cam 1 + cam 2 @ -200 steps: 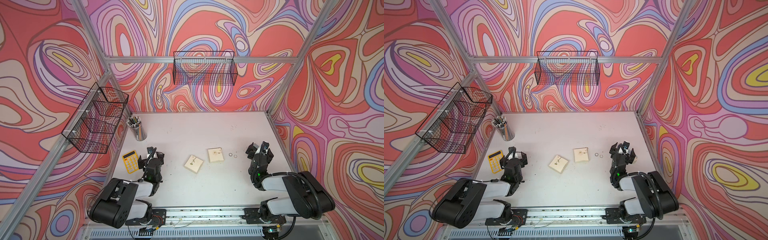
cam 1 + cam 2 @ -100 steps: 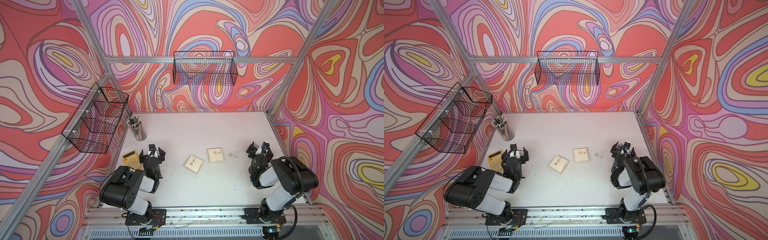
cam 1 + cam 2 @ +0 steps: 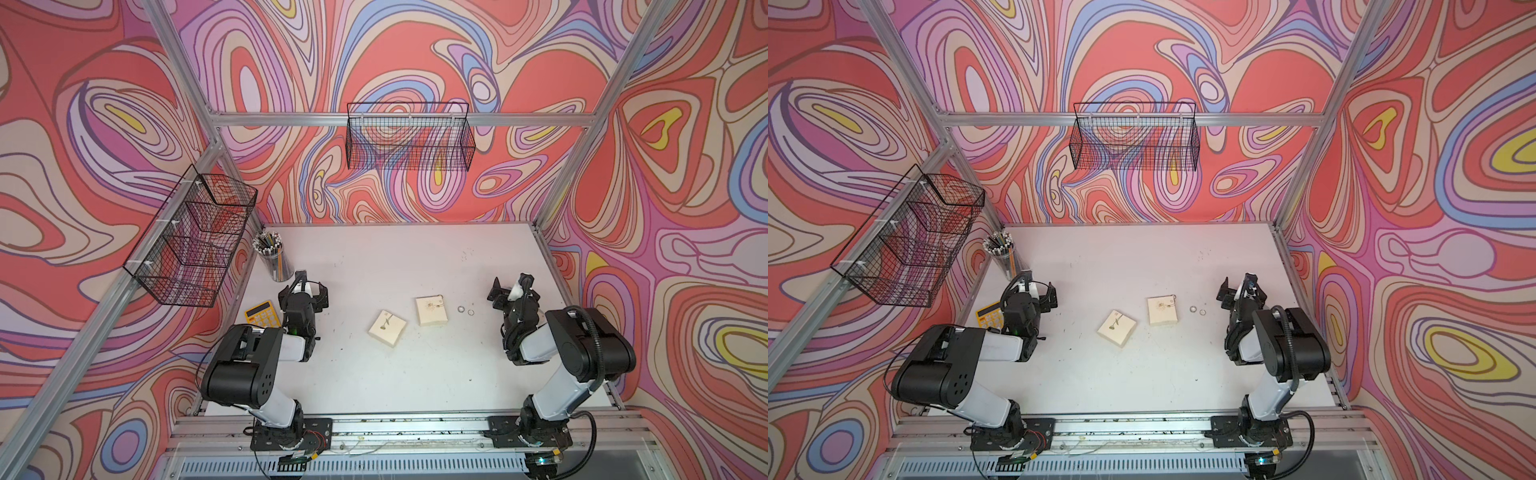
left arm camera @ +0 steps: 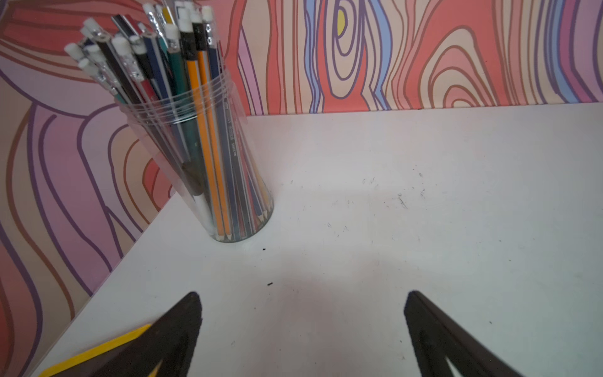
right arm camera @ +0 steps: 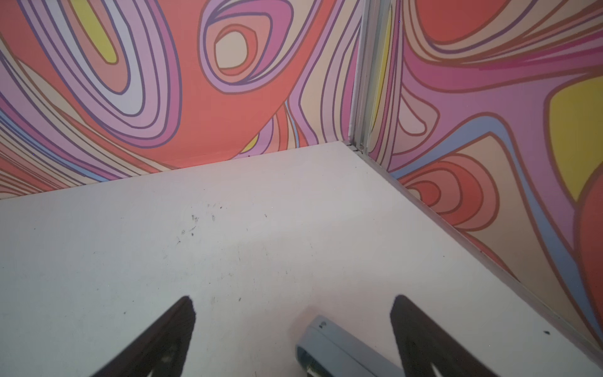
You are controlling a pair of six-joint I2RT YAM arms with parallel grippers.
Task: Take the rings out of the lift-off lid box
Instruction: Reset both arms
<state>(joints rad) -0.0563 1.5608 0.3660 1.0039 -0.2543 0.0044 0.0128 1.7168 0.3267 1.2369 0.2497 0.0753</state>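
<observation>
The left gripper (image 3: pixel 304 291) stands spread wide and empty at the left of the table (image 3: pixel 395 257), near the pencil cup (image 3: pixel 272 259) and the yellow calculator (image 3: pixel 259 318). The right gripper (image 3: pixel 514 293) is spread just as wide, pinching nothing, at the right. The 2 rings (image 3: pixel 460 308) lie on bare table just right of the right-hand cream box piece (image 3: pixel 431 311), between it and the right gripper. The other cream piece (image 3: pixel 387 328) sits apart to the left; which is the lid cannot be told. With both rings outside the box, the task looks done. They show as tiny, thin silvery circles lying flat, just beside each other.
</observation>
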